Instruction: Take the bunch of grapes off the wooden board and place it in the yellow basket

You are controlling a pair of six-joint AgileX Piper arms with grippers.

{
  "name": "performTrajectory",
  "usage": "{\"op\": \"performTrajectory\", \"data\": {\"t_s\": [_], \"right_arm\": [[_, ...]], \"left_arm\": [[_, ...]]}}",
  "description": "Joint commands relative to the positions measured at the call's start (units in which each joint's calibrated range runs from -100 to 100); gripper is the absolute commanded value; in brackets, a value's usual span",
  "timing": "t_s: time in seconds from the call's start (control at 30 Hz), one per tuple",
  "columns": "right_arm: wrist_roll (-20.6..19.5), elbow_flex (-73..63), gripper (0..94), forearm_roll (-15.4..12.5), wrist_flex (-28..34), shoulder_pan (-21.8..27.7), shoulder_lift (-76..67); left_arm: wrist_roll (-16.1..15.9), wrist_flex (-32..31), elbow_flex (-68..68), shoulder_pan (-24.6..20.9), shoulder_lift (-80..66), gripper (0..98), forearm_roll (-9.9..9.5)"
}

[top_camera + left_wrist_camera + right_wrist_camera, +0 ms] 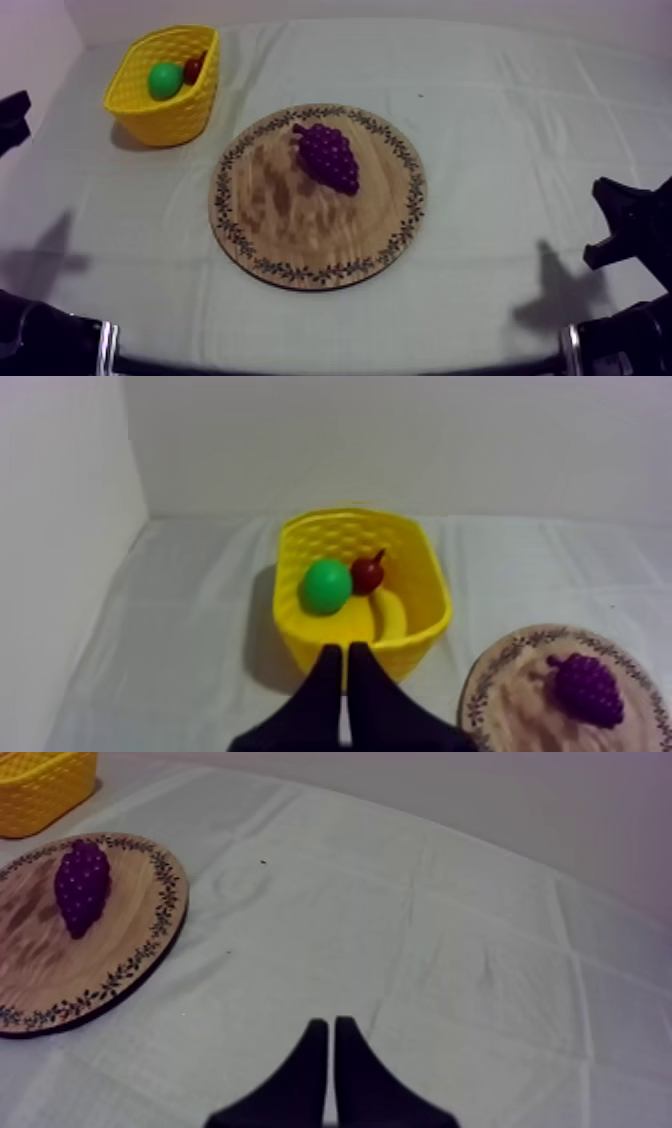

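Found grapes (328, 157) lying far-centre on the board (290, 230), basket (130, 95) far left on the desk (500, 120). Noted left gripper (346, 651) and right gripper (330, 1024) pinched narrow, holding nothing. Risked shoving the grapes aside if lowered without opening first

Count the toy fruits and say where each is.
4. The bunch of grapes lies on the wooden board. In the yellow basket: a green fruit, a small red fruit and what looks like a banana. Others may hide underneath.
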Motion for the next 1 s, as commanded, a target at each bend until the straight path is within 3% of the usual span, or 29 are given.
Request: {"op": "performTrajectory", "data": {"t_s": [0.0, 0.2, 0.77, 0.97], "right_arm": [[0.0, 0.0, 0.4, 0.0, 0.0, 0.0, 0.0], [0.0, 0.0, 0.4, 0.0, 0.0, 0.0, 0.0], [0.0, 0.0, 0.4, 0.0, 0.0, 0.0, 0.0], [0.0, 0.0, 0.4, 0.0, 0.0, 0.0, 0.0]], "left_arm": [[0.3, 1.8, -8.5, 2.0, 7.1, 0.0, -0.17], [2.5, 7.4, -23.9, 6.1, 19.0, 0.0, -0.90], [13.3, 26.3, -52.8, 19.1, 47.0, 0.0, -9.47], [16.1, 32.9, -58.5, 21.8, 57.0, 0.0, -11.36]]}}
